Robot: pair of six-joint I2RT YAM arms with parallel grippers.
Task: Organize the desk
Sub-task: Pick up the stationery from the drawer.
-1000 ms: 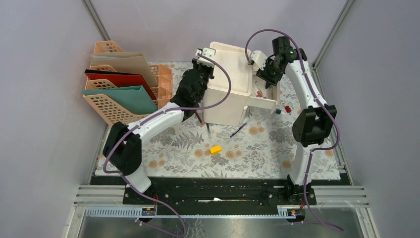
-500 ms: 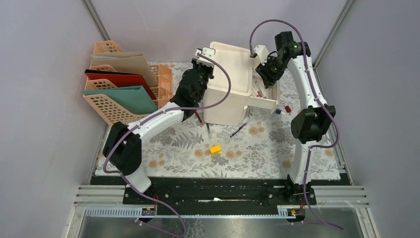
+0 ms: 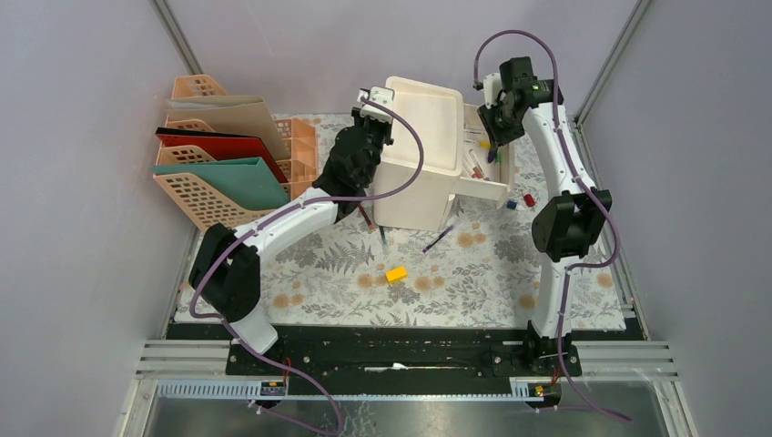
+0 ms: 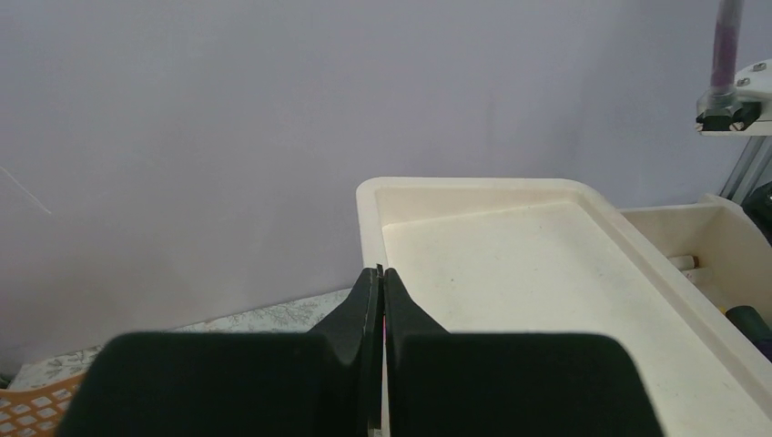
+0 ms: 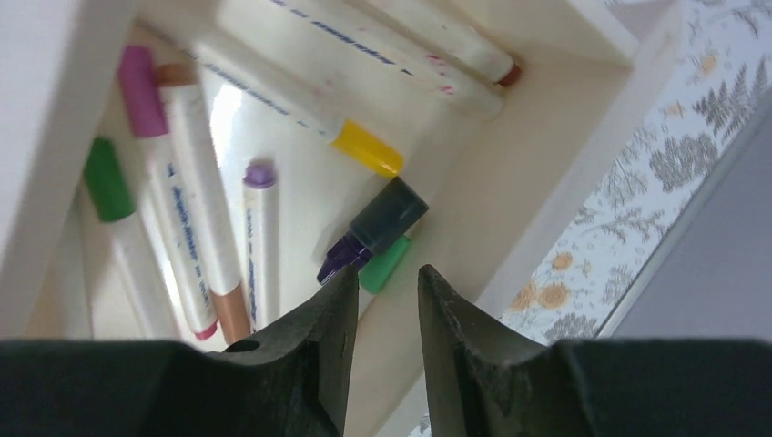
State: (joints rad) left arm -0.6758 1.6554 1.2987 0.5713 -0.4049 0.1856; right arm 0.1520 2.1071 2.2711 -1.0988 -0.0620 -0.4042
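**Top view.** The desk (image 3: 346, 273) filled the middle of the view under both arms, its fern-and-flower cloth showing.
- A cream box (image 3: 428, 137) stood at the far middle, with a drawer (image 3: 482, 188) standing out on the right arm's side.
- The left arm (image 3: 291, 214) reached to the box's left wall. From here the left jaws were hidden under the wrist.
- The right arm (image 3: 566, 164) arched over the drawer, and the right jaws pointed down into it.
- Peach racks (image 3: 196, 205) stood at the far left, holding a teal folder (image 3: 228, 177), a red folder (image 3: 218, 146) and a tan folder (image 3: 238, 116).
- A yellow block (image 3: 395, 273) lay on the cloth near the middle, and a dark pen (image 3: 438, 238) lay just in front of the box.
- A small red piece (image 3: 528, 198) and a small blue piece (image 3: 511, 205) lay beside the drawer.

**Left wrist view.** The left jaws were pressed fully together, tip to tip, at the corner of the box's rim (image 4: 369, 193). I could not tell whether they touched it.

**Right wrist view.** The right jaws stood slightly apart with nothing between them, just above the drawer's inside.
- Below them lay a dark marker (image 5: 387, 214) with a purple tip, resting across a green cap (image 5: 387, 262).
- A yellow-capped marker (image 5: 364, 147) lay beside it.
- Further in lay markers with a purple cap (image 5: 259, 173), a pink cap (image 5: 137, 77) and another green cap (image 5: 107, 177).
- Patterned cloth showed past the drawer's wall.
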